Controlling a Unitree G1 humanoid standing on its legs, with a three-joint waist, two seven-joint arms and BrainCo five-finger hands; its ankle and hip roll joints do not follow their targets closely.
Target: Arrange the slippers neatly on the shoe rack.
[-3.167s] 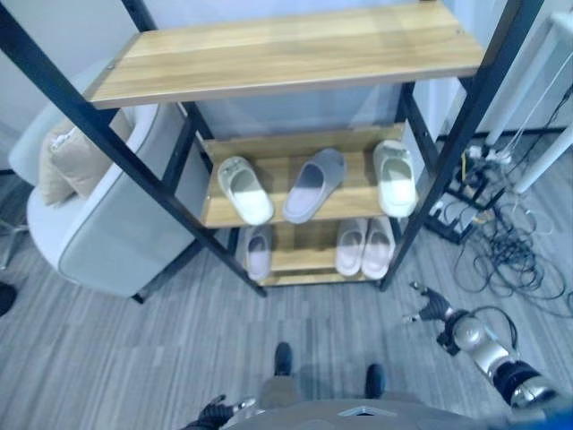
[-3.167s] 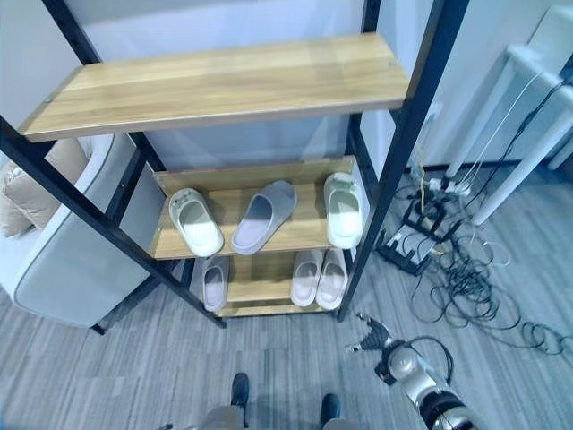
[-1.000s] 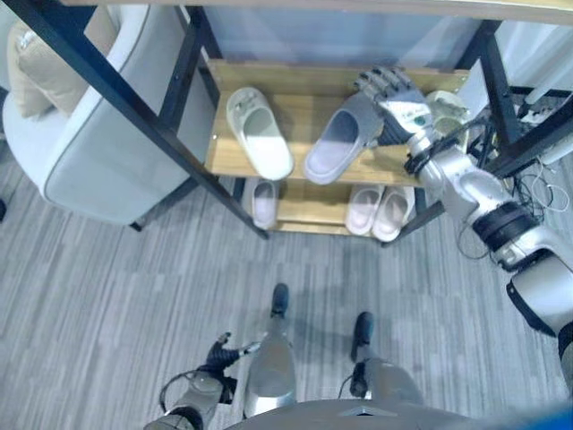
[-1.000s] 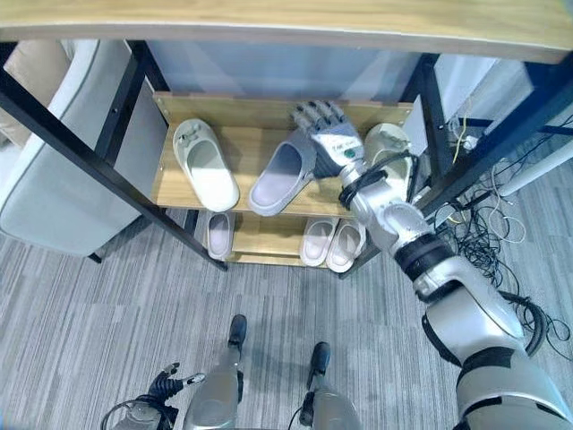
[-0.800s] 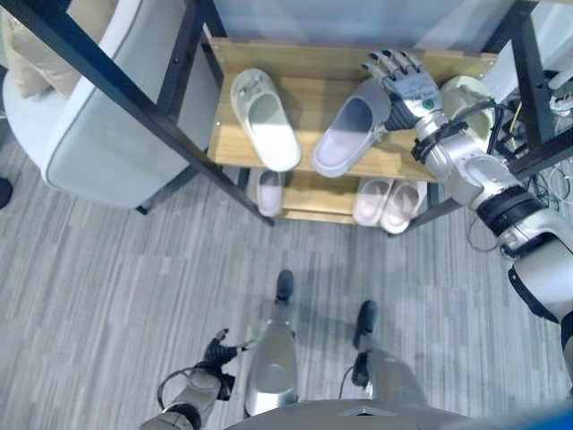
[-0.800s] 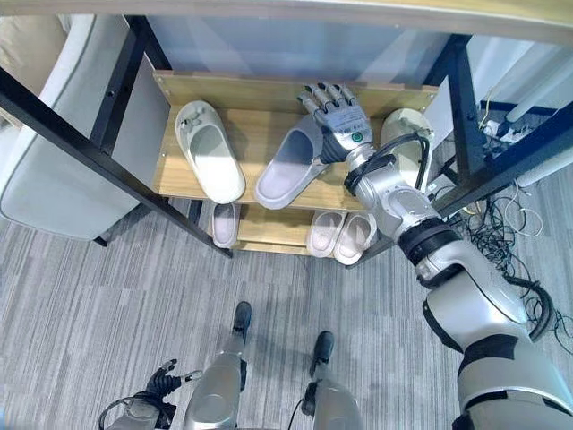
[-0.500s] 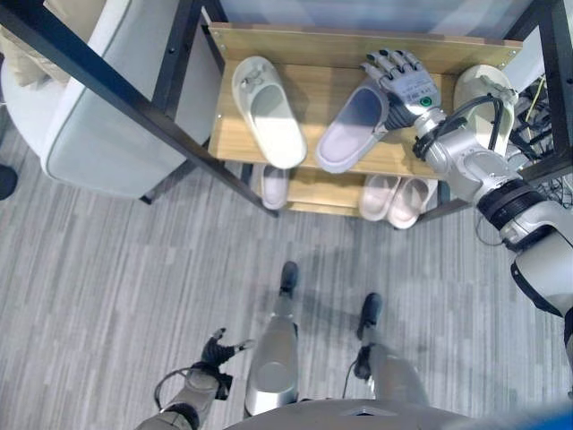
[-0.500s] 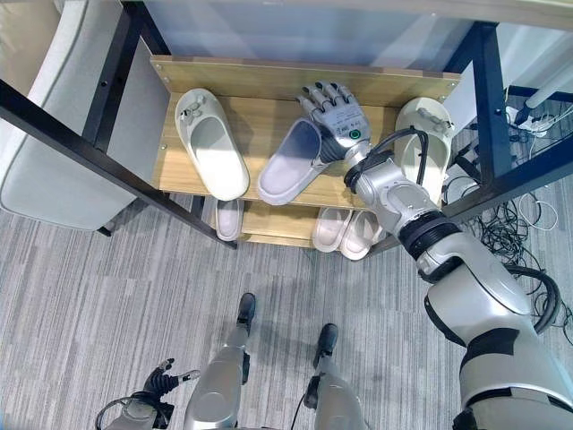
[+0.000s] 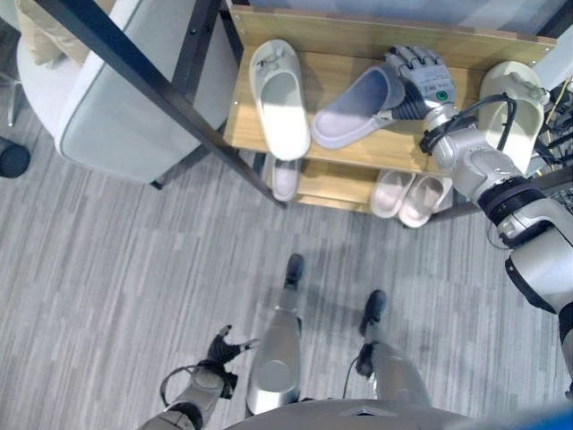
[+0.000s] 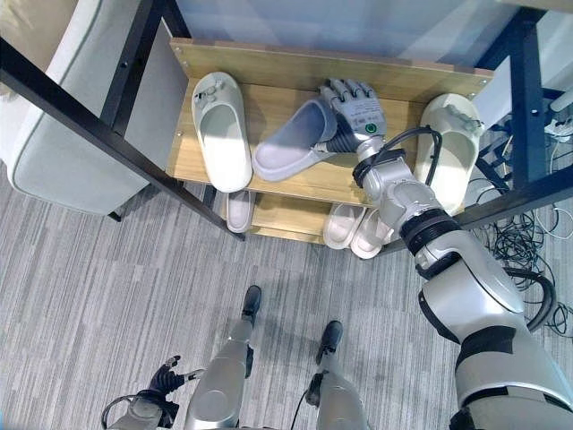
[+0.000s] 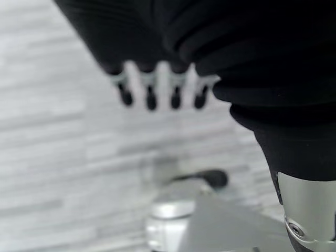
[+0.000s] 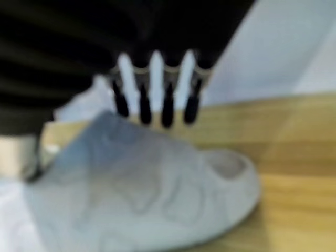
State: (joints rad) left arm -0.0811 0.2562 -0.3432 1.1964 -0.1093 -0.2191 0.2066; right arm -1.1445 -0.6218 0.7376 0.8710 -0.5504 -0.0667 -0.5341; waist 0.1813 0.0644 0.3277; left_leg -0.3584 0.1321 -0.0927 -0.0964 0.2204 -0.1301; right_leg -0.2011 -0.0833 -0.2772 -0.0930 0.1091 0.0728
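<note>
One grey slipper (image 10: pixel 295 139) lies askew on the rack's (image 10: pixel 269 63) middle shelf, between a pale slipper (image 10: pixel 226 133) at the left and another pale slipper (image 10: pixel 446 148) at the right edge. More slippers sit on the bottom shelf: a pink pair (image 10: pixel 354 228) and a single one (image 10: pixel 239 210). The right hand (image 10: pixel 355 112) rests over the grey slipper's toe end, fingers (image 12: pixel 157 89) nearly straight and spread on top of the upper in the right wrist view; they are closing on it, so it looks like a grasp rather than a push or a reach. The left hand (image 9: pixel 218 349) hangs beside the leg, fingers (image 11: pixel 150 94) relaxed, holding nothing.

The slipper looks like moulded foam: probably light, soft enough to give under a squeeze, and likely to slide easily on the smooth wood. The raised band over the toe seems the best hold, thumb under, fingers on top; or push its side to turn it square with its neighbours. An armchair (image 9: pixel 116 116) stands beside the rack.
</note>
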